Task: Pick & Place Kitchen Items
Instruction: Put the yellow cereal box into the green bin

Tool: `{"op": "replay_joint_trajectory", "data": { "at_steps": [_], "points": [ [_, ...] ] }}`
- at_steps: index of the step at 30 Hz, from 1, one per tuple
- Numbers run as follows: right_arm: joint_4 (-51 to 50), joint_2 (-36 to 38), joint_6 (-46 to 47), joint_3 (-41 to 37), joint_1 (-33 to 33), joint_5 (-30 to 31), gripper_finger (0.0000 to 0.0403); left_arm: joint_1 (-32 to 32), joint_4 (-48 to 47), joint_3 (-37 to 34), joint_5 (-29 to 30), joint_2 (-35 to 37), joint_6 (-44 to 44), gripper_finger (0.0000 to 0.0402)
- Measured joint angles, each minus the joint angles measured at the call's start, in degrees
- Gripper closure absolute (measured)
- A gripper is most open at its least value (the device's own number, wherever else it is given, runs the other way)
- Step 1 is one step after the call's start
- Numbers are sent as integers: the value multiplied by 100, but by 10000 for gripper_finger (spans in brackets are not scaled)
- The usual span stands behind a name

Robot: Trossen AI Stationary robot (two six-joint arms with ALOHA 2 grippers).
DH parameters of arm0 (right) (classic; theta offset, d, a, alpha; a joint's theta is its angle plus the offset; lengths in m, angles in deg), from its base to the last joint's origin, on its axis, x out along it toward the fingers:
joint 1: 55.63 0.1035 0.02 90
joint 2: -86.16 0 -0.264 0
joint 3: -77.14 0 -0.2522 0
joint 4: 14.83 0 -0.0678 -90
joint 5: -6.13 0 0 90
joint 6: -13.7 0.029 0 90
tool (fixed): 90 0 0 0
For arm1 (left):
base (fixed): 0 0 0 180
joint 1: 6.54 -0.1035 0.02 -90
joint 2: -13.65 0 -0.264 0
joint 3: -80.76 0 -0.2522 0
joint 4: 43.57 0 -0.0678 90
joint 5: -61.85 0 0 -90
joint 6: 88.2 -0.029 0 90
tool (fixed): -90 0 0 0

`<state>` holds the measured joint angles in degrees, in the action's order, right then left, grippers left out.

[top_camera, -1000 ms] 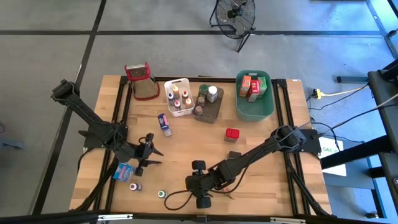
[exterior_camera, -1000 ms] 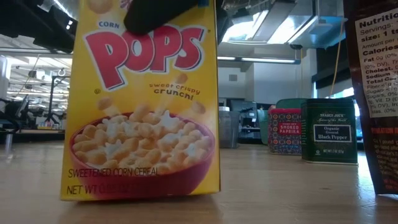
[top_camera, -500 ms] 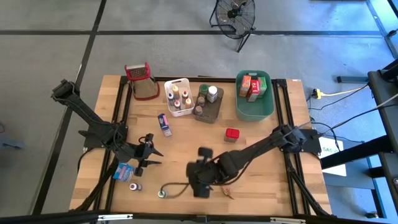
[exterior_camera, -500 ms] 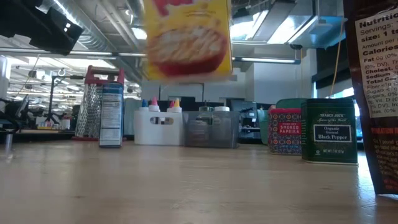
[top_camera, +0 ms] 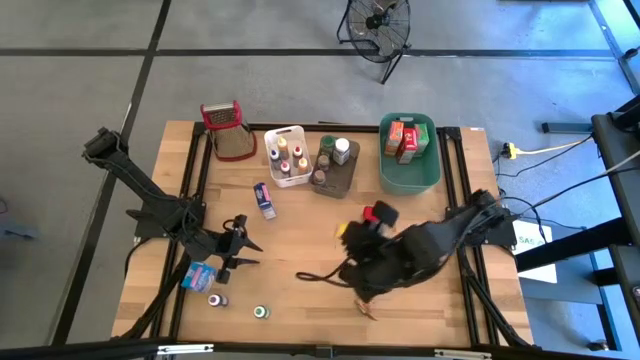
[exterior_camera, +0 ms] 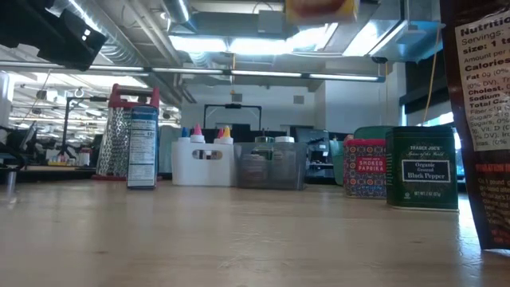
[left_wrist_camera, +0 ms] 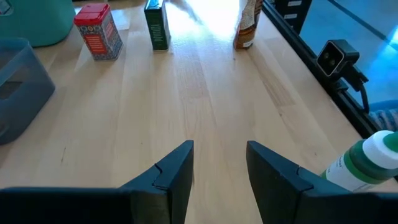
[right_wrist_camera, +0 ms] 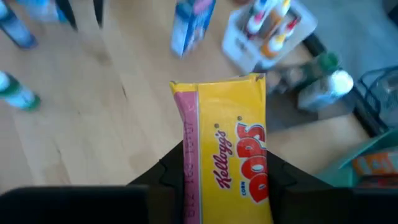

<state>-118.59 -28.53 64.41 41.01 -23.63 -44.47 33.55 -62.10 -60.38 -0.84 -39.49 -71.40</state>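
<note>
Right pincer (right_wrist_camera: 219, 180) is gripping a yellow cereal box (right_wrist_camera: 227, 146), fingers clamped on its two sides, holding it up off the desk (top_camera: 300, 240) near the middle, just beside the red tin (top_camera: 372, 214). In the low view only the box's bottom edge (exterior_camera: 320, 9) is showing at the top. Left pincer (left_wrist_camera: 219, 163) is sitting partly open and empty, low over the desk on the left side, near a blue packet (top_camera: 198, 275). A green-capped bottle (left_wrist_camera: 364, 163) is standing just beside it. White tub (top_camera: 286, 155) with small bottles is standing at the back, green tub (top_camera: 410, 170) at back right.
</note>
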Motion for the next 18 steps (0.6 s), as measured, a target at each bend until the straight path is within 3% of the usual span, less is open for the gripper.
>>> {"op": "replay_joint_trajectory", "data": {
  "at_steps": [4, 8, 13, 18],
  "points": [
    [13, 678, -161, -307, 116, 440, 292, 0, 19, 0, 0, 0, 1, 258],
    [1, 1578, 64, -1108, 220, 708, 292, 0, 24, 0, 0, 0, 0, 258],
    [-1, 2815, 933, -2748, 319, 1230, 292, 0, 32, 0, 0, 1, 1, 258],
    [-5, 4122, 2537, -4617, 276, 1459, 292, 0, 27, 0, 2, 1, 0, 258]
  ]
}}
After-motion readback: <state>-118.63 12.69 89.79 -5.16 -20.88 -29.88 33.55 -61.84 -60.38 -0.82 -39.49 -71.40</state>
